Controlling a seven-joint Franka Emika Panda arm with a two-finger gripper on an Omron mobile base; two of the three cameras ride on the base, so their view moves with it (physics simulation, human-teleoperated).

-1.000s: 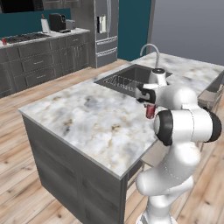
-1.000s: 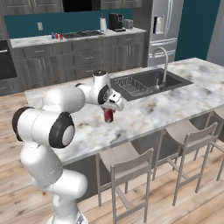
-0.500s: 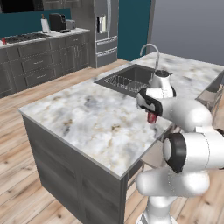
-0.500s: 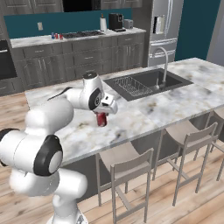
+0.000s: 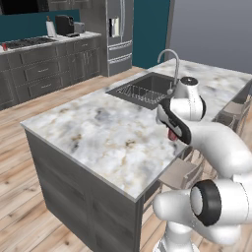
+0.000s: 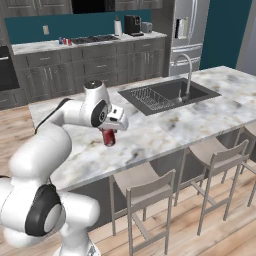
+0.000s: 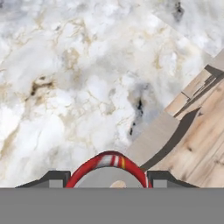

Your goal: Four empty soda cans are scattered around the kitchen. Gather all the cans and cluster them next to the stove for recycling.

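My gripper (image 6: 108,133) is shut on a red soda can (image 6: 108,138) with a silver top, held upright just above the marble island (image 6: 165,125). In the left base view the same can (image 5: 172,136) hangs under the gripper (image 5: 171,131), near the island's stool-side edge. The hand view has the can's red rim (image 7: 109,158) between the dark fingertips (image 7: 54,178). Far back on the wall counter lies the stove (image 6: 93,38), also (image 5: 20,43). Just left of it stand small red and blue shapes that look like cans (image 6: 64,41).
A sink (image 6: 170,94) with a dish rack and a curved faucet (image 6: 188,70) is set into the island to the right. Stools (image 6: 145,192) line the island's near side. A fridge (image 6: 184,35) and a coffee machine (image 6: 132,24) stand at the back.
The arm has swung its elbow round. The hand with the can has drifted a little lower and toward the island's near edge. The grip has stayed shut.
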